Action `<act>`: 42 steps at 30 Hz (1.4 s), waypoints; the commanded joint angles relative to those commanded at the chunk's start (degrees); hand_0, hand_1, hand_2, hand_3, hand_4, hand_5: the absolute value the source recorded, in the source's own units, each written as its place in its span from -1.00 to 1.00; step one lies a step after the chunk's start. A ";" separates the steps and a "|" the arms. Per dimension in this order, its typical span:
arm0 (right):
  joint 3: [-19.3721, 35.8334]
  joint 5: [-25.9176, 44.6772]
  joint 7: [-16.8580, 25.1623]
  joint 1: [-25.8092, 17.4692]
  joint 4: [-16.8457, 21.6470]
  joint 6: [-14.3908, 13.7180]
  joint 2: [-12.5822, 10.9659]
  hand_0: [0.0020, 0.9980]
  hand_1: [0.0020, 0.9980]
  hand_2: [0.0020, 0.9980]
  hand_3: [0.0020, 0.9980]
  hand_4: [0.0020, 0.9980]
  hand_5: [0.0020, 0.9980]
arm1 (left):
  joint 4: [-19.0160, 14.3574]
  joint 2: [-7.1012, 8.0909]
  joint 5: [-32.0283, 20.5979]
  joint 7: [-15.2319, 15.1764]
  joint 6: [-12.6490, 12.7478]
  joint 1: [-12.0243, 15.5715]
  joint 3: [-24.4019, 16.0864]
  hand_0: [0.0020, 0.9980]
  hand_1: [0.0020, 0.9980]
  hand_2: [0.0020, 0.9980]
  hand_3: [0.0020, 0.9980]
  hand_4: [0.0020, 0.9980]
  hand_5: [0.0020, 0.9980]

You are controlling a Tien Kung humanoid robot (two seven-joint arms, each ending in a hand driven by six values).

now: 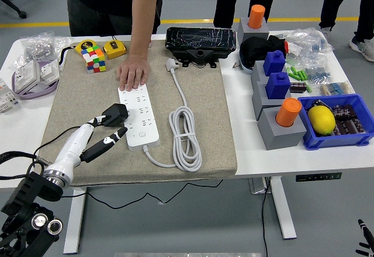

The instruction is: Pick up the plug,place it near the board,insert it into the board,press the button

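On the mat's left side, my left hand (104, 133) hangs with fingers loosely spread, pinching nothing. Black plug (115, 114) sits at the power strip's left edge, just beyond my fingertips; button lies nearer, toward the strip's near end. Person's hand (132, 73) steadies the far end.

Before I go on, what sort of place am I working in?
Probably a robotics lab or test workshop, not a home. A height-adjustable white table carries a felt mat with a power strip, a blue parts bin and bagged components, while a person's hand steadies the strip.
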 joint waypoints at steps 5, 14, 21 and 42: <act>-0.07 0.08 0.02 0.13 0.00 0.00 -0.08 1.00 0.70 0.52 0.62 1.00 1.00 | 0.50 -0.10 -0.09 -0.01 -0.15 -0.66 0.42 1.00 0.95 0.91 0.86 1.00 1.00; 0.01 -0.01 0.04 0.13 0.00 0.07 0.03 1.00 0.70 0.52 0.61 1.00 1.00 | 1.93 -0.57 -0.19 -0.48 0.21 -1.51 1.61 1.00 0.95 0.91 0.85 1.00 1.00; 0.02 0.03 0.02 0.21 0.00 0.08 -0.03 1.00 0.70 0.52 0.61 1.00 1.00 | 2.81 -0.69 0.24 -0.79 0.43 -2.43 1.18 1.00 0.96 0.91 0.86 1.00 1.00; 0.15 0.12 0.29 0.26 0.00 -0.31 -0.01 1.00 0.70 0.52 0.60 1.00 1.00 | 3.31 -0.54 0.93 -0.86 -0.03 -2.99 0.60 1.00 0.96 0.90 0.85 1.00 1.00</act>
